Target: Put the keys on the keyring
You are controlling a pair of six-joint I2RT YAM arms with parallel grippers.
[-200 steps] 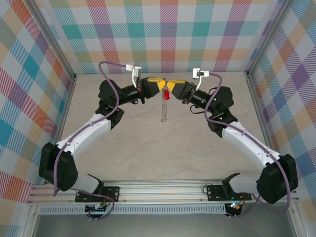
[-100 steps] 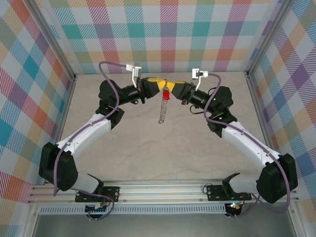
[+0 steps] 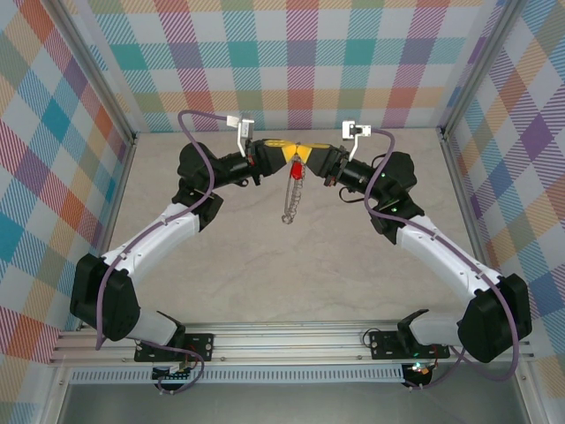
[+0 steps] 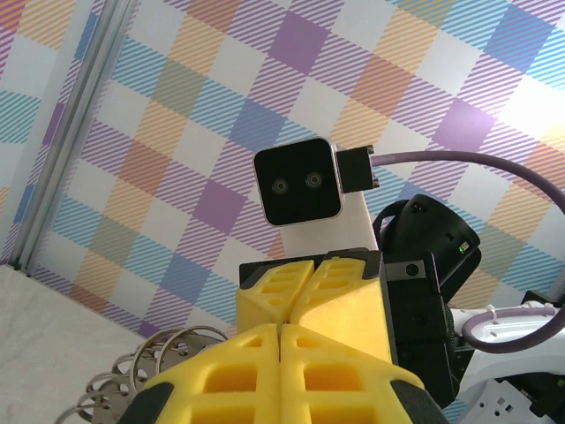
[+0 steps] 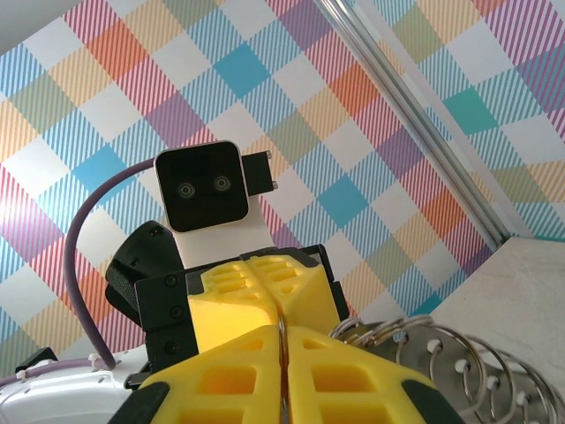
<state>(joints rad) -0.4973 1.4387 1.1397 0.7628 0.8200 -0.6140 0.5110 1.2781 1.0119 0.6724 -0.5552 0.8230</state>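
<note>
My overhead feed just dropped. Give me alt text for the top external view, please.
The left gripper and right gripper, both yellow and shut, meet tip to tip above the far middle of the table. The red-headed key sits at their meeting point, with the keyring dangling below it as a strand of metal loops.

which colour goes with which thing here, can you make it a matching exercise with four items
Things:
1. key head
2. keyring
3. left gripper, its fingers
4. cable

Colours:
a. yellow
b. purple
c. red
d. silver-grey

Pairs: 1-c, 2-d, 3-a, 4-b
</note>
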